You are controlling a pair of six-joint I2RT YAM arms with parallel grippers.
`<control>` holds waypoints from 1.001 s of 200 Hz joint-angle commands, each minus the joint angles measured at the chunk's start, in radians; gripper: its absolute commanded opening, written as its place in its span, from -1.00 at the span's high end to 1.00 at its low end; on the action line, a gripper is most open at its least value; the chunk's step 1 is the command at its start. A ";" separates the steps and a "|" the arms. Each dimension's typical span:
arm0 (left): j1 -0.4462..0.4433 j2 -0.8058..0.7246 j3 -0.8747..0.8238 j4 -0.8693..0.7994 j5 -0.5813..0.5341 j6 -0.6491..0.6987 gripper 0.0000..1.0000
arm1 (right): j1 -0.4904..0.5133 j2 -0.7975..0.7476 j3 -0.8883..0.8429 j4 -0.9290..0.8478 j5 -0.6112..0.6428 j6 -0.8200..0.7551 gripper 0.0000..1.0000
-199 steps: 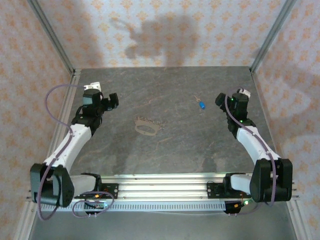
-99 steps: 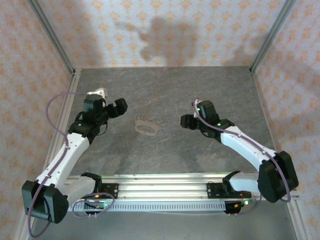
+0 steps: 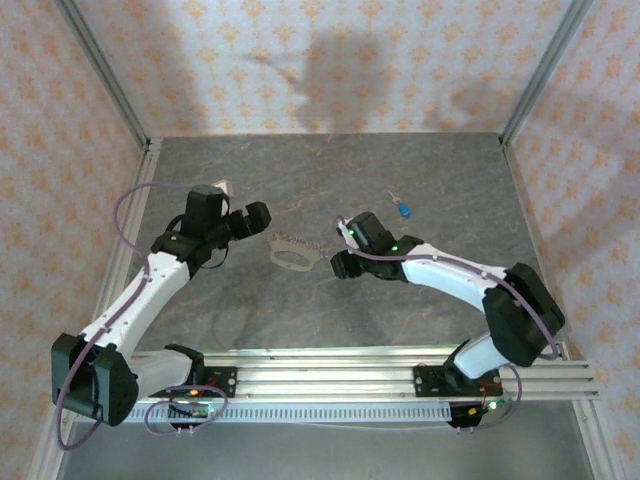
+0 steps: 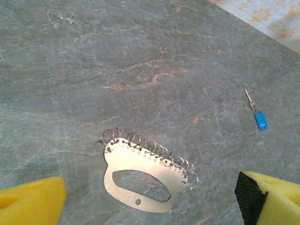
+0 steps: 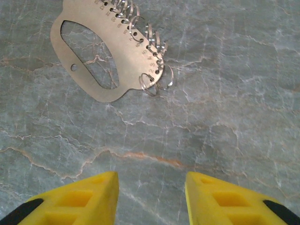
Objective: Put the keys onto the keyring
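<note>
The left tool (image 3: pixel 252 218) stands wide apart and the right tool (image 5: pixel 150 185) narrower, both empty, flanking the keyring (image 4: pixel 140 159) lying flat on the bench (image 3: pixel 400 300). The key (image 4: pixel 260 120) lies well apart. Risks: fingers may skid the thin plate, or the converging arms may collide.

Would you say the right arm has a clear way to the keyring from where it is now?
Probably yes. The right gripper, jaws parted and empty, points at the keyring just ahead, with bare table between them. The blue key lies well off to the side, out of the way.
</note>
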 commanded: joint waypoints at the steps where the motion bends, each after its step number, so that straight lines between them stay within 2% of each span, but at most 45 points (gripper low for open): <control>1: -0.009 0.006 0.037 -0.029 0.006 -0.024 -0.89 | 0.017 0.062 0.047 0.033 0.028 -0.046 0.22; 93: -0.009 0.011 0.024 0.000 0.022 -0.041 -0.89 | 0.041 0.197 0.131 0.073 0.050 -0.063 0.43; 200: -0.009 0.014 0.046 0.002 0.028 -0.034 -0.90 | 0.057 0.269 0.183 0.060 0.081 -0.082 0.44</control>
